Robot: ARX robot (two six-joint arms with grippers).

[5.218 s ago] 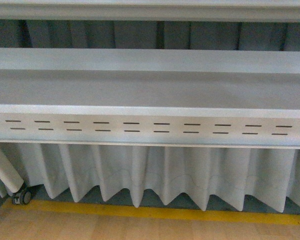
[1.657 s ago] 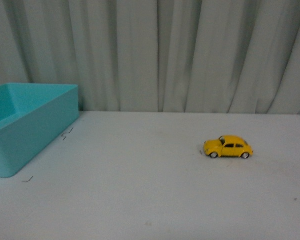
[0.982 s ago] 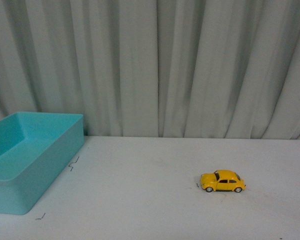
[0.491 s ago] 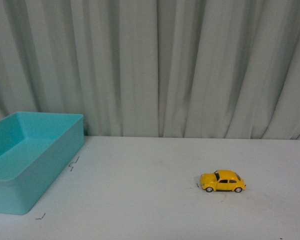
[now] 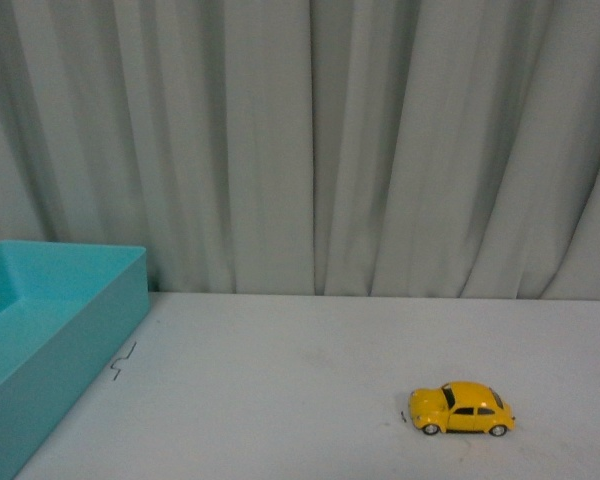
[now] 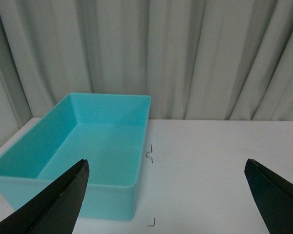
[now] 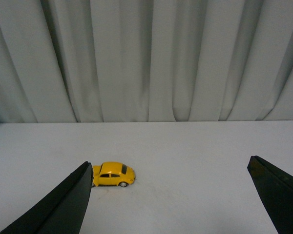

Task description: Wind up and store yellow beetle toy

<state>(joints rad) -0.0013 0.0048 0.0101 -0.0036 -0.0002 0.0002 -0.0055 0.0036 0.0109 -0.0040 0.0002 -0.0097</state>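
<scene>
One yellow beetle toy (image 5: 461,409) stands on its wheels on the white counter (image 5: 280,370), well apart from the teal bin (image 5: 50,330). The right pincer (image 7: 169,163) gapes wide, with the toy ahead of it, nearer one finger and untouched. The left pincer (image 6: 166,163) gapes empty, facing the bin.

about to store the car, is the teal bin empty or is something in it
Empty: the left wrist view shows the teal bin with a bare floor. The yellow beetle toy sits outside.

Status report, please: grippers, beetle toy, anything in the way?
Left gripper open, right gripper open, both empty. Yellow beetle toy on its wheels on table, untouched. Nothing between it and teal bin.
</scene>
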